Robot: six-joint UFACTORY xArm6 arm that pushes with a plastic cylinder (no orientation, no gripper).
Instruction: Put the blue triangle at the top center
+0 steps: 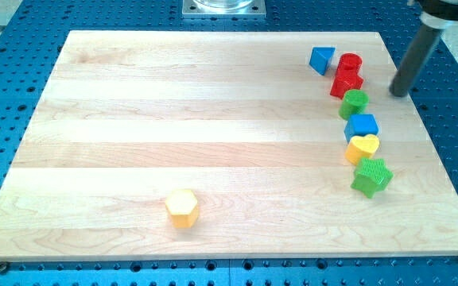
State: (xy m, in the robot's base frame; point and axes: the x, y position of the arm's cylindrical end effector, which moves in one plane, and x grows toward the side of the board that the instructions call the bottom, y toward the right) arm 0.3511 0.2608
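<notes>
The blue triangle (321,59) lies near the board's top right. Just right of it is a red round block (351,63), with a red star-like block (346,83) below that. My tip (397,94) rests on the board at the right edge, right of the red blocks and apart from them, and well right of the blue triangle. The dark rod rises from it to the view's top right.
A column of blocks runs down the right side: a green round block (355,103), a blue cube (362,126), a yellow heart (362,148), a green star (371,176). A yellow hexagon (182,207) sits at the bottom centre. The wooden board (173,119) lies on a blue perforated table.
</notes>
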